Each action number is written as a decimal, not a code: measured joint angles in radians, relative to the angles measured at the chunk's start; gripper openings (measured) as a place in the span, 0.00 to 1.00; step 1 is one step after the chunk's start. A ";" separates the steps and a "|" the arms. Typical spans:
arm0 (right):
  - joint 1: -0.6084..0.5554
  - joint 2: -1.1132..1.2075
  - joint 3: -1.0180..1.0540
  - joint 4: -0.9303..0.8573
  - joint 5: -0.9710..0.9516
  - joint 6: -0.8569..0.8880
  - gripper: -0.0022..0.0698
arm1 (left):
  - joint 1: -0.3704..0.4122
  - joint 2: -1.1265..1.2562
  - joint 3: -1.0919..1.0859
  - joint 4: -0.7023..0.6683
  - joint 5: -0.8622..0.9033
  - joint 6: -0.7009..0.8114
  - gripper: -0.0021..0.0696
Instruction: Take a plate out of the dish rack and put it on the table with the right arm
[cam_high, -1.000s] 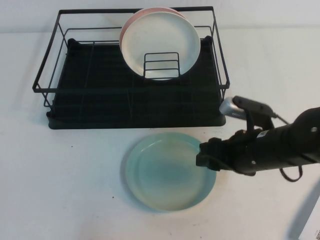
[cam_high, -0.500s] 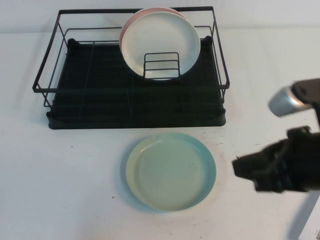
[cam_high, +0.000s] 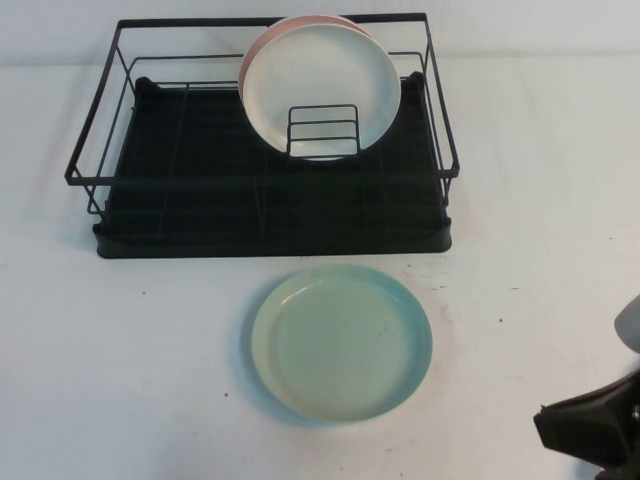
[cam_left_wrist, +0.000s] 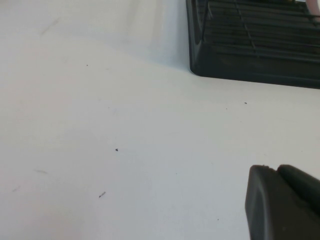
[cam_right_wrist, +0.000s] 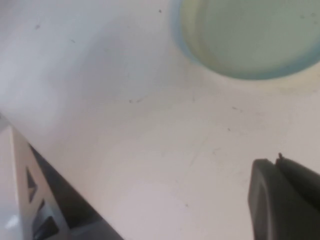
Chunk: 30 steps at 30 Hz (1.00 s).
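Observation:
The mint-teal plate (cam_high: 342, 342) lies flat on the white table (cam_high: 120, 350), just in front of the black dish rack (cam_high: 265, 182). My right gripper (cam_high: 545, 425) is at the high view's bottom right corner, well clear of the plate, shut and empty. In the right wrist view its closed tip (cam_right_wrist: 276, 161) hovers over bare table with the plate (cam_right_wrist: 250, 35) farther off. My left gripper (cam_left_wrist: 276, 169) shows only in the left wrist view. It is shut, holds nothing, and sits low over the table near a corner of the rack (cam_left_wrist: 250, 65).
A cream-white plate (cam_high: 320, 90) stands upright in the rack against the wire divider (cam_high: 322, 130), with a pink plate (cam_high: 290, 24) behind it. The right wrist view shows the table's edge and a pale structure (cam_right_wrist: 20, 200) beyond it.
My right gripper let go of the mint-teal plate, shut, and drew back to the lower right. The plate stayed flat on the table.

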 joint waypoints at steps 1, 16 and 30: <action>0.000 0.000 0.011 -0.011 -0.011 -0.002 0.00 | 0.000 0.000 0.000 0.000 0.000 0.000 0.02; -0.288 -0.289 0.555 -0.072 -0.715 0.000 0.00 | 0.000 0.000 0.000 0.000 0.000 0.000 0.02; -0.596 -0.814 0.762 -0.087 -0.700 -0.039 0.00 | 0.000 0.000 0.000 0.000 0.000 0.000 0.02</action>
